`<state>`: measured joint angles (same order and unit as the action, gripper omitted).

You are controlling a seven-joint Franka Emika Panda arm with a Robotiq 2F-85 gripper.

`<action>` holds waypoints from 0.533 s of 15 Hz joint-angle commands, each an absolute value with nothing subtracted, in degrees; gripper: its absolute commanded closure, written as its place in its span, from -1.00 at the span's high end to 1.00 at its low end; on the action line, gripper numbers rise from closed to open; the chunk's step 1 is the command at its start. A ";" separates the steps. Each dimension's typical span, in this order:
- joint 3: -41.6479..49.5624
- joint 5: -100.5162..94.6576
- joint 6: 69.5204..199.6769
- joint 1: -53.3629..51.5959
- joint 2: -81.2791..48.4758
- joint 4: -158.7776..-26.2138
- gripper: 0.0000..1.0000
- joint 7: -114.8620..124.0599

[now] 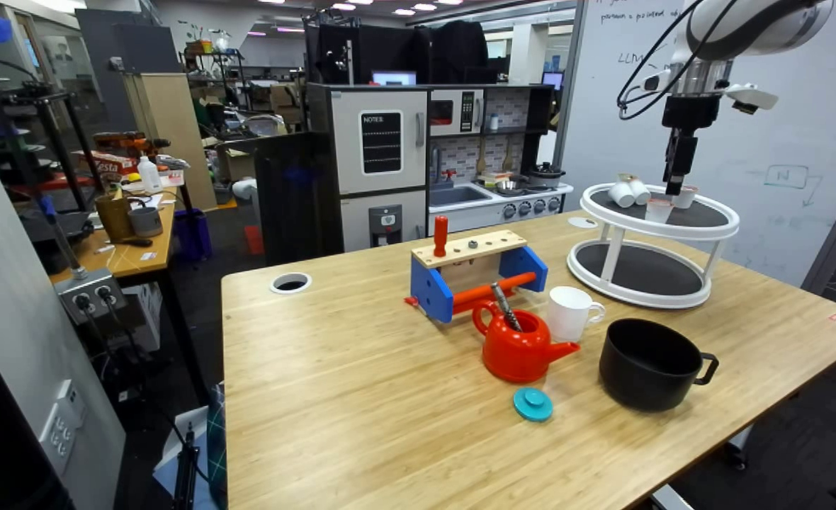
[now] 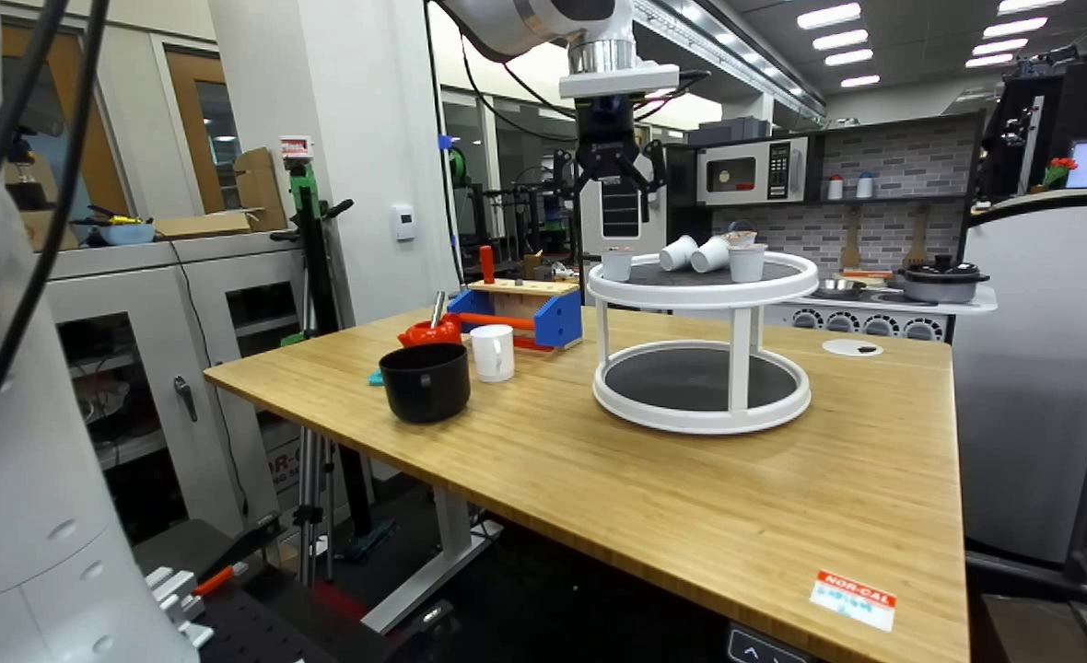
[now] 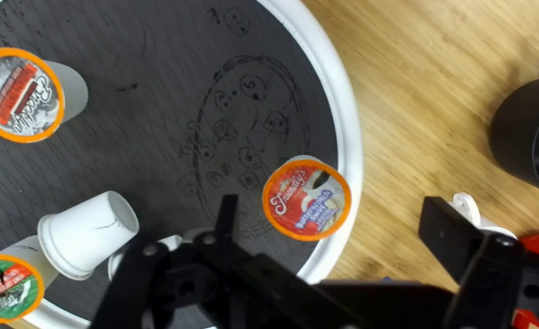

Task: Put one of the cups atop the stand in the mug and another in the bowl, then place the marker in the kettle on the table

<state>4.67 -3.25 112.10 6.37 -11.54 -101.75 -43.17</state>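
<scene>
Several small white cups sit on the dark top of the white-rimmed stand [image 1: 673,228]. My gripper [image 3: 331,205] is open above it, fingers wide apart with nothing between them. An upright cup with an orange-edged lid [image 3: 307,199] lies just beyond the fingertips, near the rim. Two cups [image 2: 711,255] lie tipped over, and another upright cup [image 2: 747,262] stands nearby. On the table, the white mug [image 1: 568,314] stands between the red kettle [image 1: 516,354] and the stand. The black bowl [image 1: 645,382] is in front. A slim grey-looking marker [image 1: 505,306] leans out of the kettle's opening.
A blue block rack [image 1: 432,283] with red parts stands behind the kettle. The teal lid [image 1: 533,404] lies flat in front of it. The stand's legs rise from a lower tier [image 2: 700,419]. A whiteboard [image 1: 779,142] is behind the arm.
</scene>
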 commanded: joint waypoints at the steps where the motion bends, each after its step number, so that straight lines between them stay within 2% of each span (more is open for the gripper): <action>1: 3.45 -1.68 111.11 7.02 -11.04 -102.80 1.00 -44.62; 8: 3.76 -1.89 110.87 7.70 -11.97 -103.09 1.00 -44.12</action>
